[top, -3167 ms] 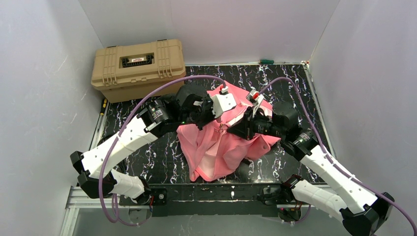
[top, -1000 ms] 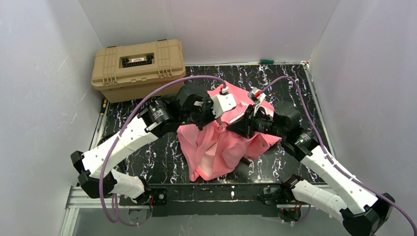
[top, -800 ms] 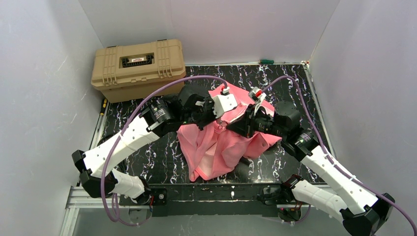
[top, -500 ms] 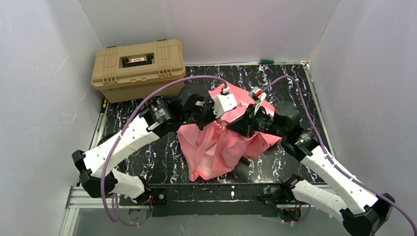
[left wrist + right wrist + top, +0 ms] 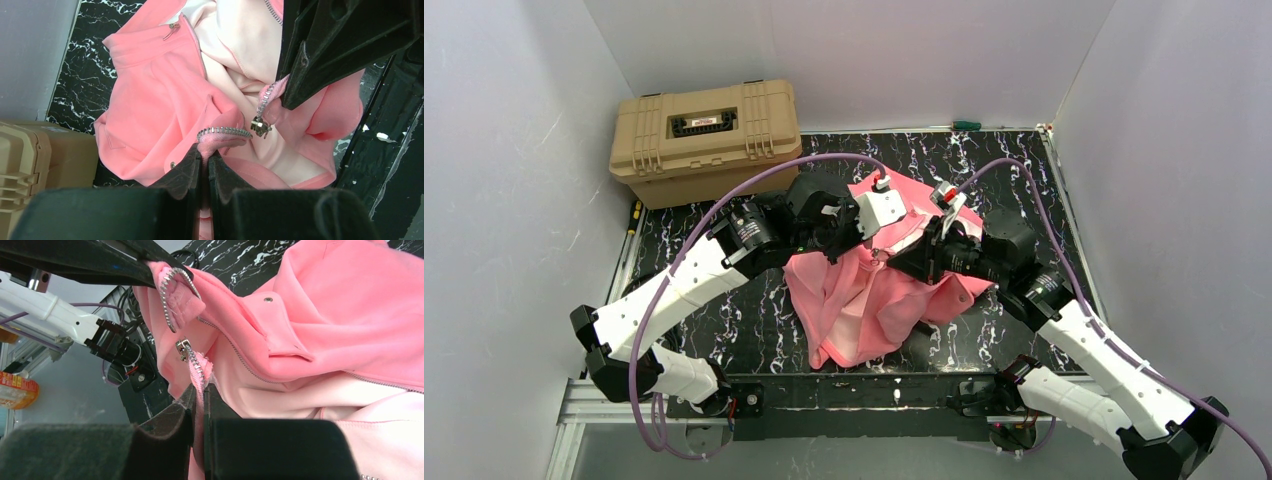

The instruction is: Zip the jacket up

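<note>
The salmon-pink jacket [image 5: 864, 300] lies bunched in the middle of the black marbled table [image 5: 1014, 170], its front open and pale lining showing. My left gripper [image 5: 205, 156] is shut on a fold of one front edge, and a short run of zipper teeth [image 5: 222, 131] arches just beyond its tips. My right gripper [image 5: 199, 389] is shut on the other zipper tape, just below the metal slider [image 5: 182, 346]. The two held edges sit a few centimetres apart, lifted a little above the heap. In the top view both grippers [image 5: 864, 243] [image 5: 906, 262] meet over the jacket's middle.
A tan hard case [image 5: 704, 135] stands at the back left, beside the left arm. A green-handled tool [image 5: 965, 125] lies along the back edge and a yellow-handled one [image 5: 634, 215] along the left edge. White walls close in three sides.
Both grippers have stayed almost where they were, each keeping its hold on the jacket. The jacket's heap has barely moved.
</note>
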Tool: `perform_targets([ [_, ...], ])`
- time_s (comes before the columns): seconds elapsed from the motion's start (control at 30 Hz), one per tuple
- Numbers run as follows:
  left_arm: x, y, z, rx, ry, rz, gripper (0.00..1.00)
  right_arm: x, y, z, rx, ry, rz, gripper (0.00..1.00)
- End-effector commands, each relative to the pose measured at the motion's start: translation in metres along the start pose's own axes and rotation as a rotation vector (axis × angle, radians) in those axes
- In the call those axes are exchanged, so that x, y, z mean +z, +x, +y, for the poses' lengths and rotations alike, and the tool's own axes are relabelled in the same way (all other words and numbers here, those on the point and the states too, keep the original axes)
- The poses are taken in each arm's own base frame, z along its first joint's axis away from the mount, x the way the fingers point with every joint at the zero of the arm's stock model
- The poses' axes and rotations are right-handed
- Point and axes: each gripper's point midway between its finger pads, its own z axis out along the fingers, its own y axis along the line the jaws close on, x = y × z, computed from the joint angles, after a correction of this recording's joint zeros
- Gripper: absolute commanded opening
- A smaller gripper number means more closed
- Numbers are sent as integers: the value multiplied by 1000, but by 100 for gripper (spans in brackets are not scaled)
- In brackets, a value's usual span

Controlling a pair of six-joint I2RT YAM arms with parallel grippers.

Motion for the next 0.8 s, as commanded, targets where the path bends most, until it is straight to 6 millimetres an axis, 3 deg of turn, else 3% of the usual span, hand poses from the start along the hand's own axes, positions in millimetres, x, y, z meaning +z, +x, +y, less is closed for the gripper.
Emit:
perform_targets([
  [0.0, -12, -18, 10, -4, -44, -65, 0, 1, -4, 2, -27, -21, -19, 1],
  [0.77, -8, -13, 10, 0, -49, -51, 0, 7, -27, 9, -21, -51, -100, 1],
])
